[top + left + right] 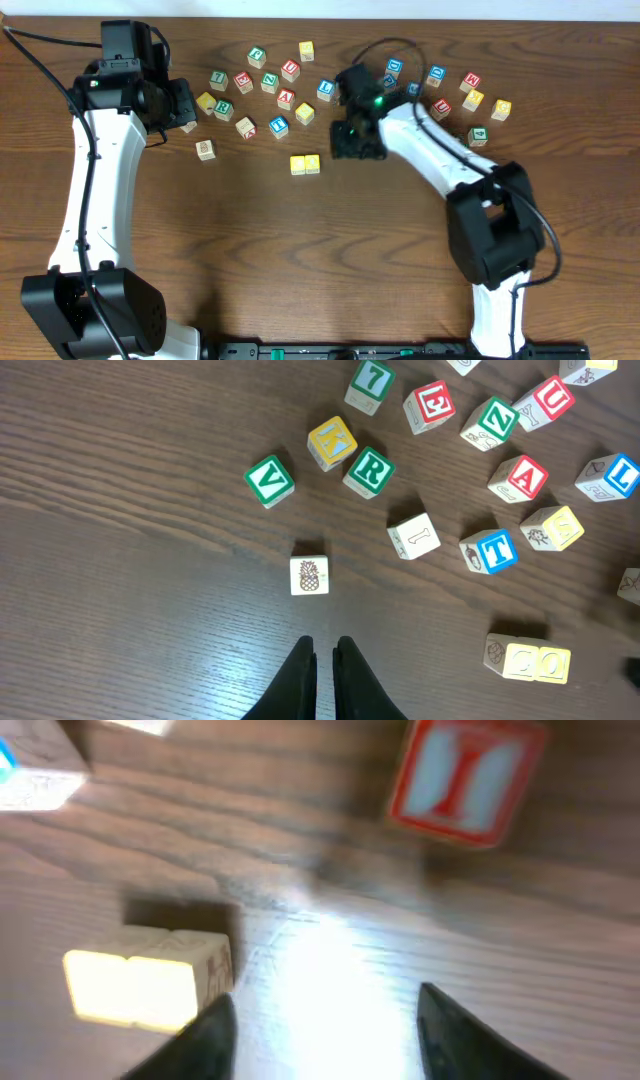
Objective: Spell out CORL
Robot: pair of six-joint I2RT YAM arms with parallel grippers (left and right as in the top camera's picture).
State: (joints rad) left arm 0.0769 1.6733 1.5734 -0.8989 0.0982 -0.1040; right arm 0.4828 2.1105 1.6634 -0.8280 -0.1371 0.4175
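Two yellow cubes (305, 164) lie side by side on the table, touching; the left wrist view shows them as C and O (527, 660). They sit blurred at the left of the right wrist view (140, 982). The green R cube (369, 470) (223, 108) and the blue L cube (612, 475) (326, 90) lie among the loose cubes at the back. My right gripper (325, 1020) (357, 140) hangs open just right of the yellow pair, nothing between its fingers. My left gripper (324, 660) (185, 110) is shut and empty over bare wood.
Several loose cubes spread across the back: a green V (268, 480), a yellow K (332, 442), a pineapple cube (309, 575), a blue T (490, 550), a red A (518, 477). A red-lettered cube (465, 780) lies beyond the right gripper.
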